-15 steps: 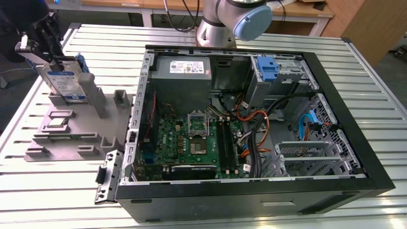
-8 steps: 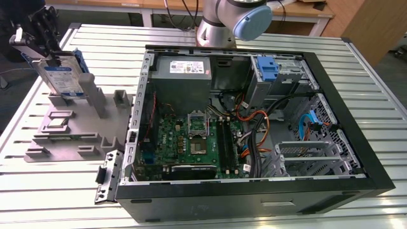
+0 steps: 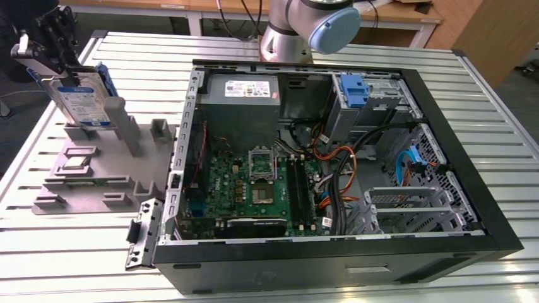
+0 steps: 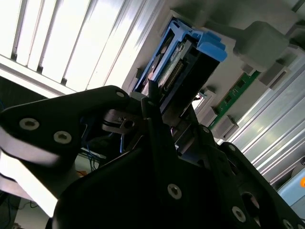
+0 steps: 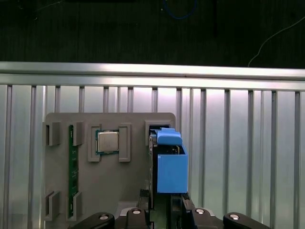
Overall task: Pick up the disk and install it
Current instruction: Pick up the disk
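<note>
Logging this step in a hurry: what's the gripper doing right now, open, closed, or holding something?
Gripper: closed on the disk, a hard drive in a blue carrier, held upright on edge.

I see the disk (image 3: 80,104) upright over the holder (image 3: 101,170), gripper (image 3: 57,69) atop it; the holder lies on the table (image 3: 84,252), at the exterior view's left of the computer case (image 3: 337,265).
</note>
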### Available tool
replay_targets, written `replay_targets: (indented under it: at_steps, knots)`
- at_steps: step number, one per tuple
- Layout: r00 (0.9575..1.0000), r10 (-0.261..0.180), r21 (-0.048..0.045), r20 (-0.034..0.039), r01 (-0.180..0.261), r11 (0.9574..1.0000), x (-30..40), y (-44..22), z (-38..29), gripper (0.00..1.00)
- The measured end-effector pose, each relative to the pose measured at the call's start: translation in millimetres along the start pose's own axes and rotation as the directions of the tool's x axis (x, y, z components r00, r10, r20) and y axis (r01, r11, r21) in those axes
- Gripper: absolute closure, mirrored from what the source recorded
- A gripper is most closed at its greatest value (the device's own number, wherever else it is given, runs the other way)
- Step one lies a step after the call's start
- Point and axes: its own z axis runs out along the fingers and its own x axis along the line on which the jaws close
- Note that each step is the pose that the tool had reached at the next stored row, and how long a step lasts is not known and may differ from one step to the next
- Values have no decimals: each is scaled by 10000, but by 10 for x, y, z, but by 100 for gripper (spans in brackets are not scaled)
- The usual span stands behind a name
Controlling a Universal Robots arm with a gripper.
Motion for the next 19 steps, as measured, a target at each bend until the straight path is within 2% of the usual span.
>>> replay_targets:
  at_steps: [9,19]
  knots:
    - [10000,0,-2,-2,0,10000,0,0,-17,65]
    - [10000,1,0,-1,-1,10000,-5,-1,-244,65]
